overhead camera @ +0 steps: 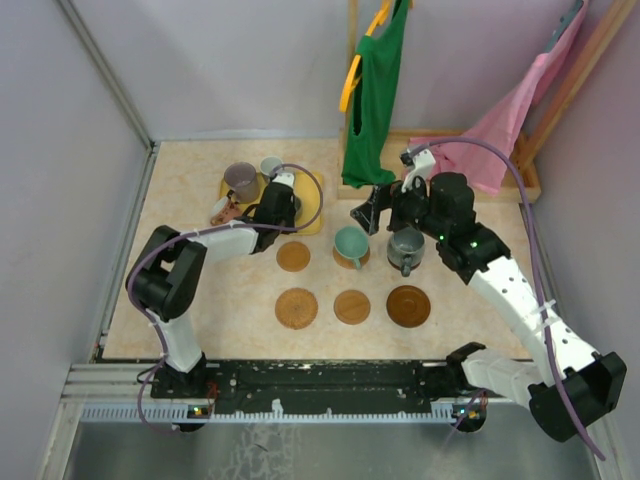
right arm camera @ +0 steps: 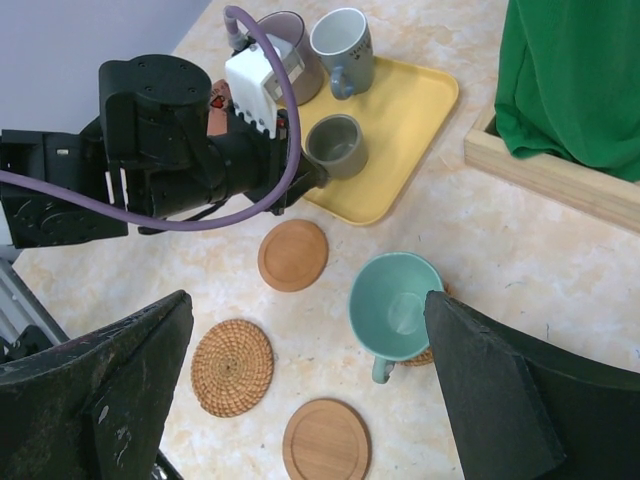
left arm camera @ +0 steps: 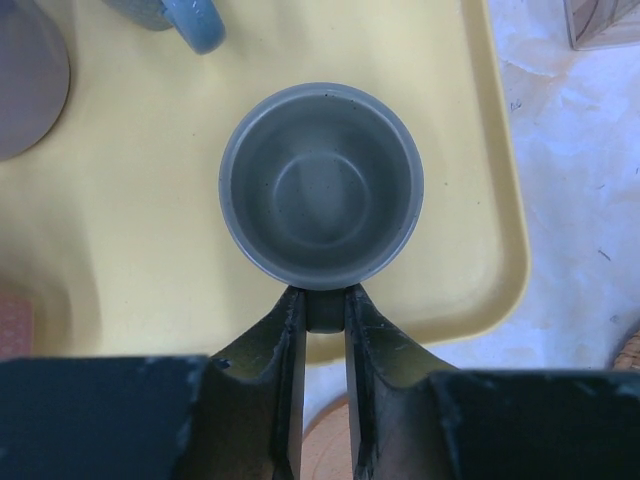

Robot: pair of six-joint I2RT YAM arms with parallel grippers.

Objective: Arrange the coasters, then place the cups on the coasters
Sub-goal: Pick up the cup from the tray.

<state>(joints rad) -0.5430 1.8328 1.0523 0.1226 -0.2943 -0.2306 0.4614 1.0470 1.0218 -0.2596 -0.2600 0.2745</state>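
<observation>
left end effector closed on the handle of a grey round glazed cup, fingers pinching it from both sides; the cup sits upright on the yellow rectangular tray, near the tray's 5 o'clock corner in the left wrist view. In the top view the tray is at 11 o'clock on the beige marbled worktop and also carries a purplish-grey mug and a small pale grey-blue mug. right end effector wide open, holding nothing, hovering mid-worktop. A dark grey mug sits just at 6 o'clock of it in the top view; can't tell if a coaster is under that mug. A teal handled mug stands on a coaster, just at 9 o'clock of the dark grey mug. Four bare round coasters: smooth tan wooden coaster at 9 o'clock of the teal mug, then a row nearer the arm bases: woven rattan coaster, second smooth tan coaster, dark brown coaster
</observation>
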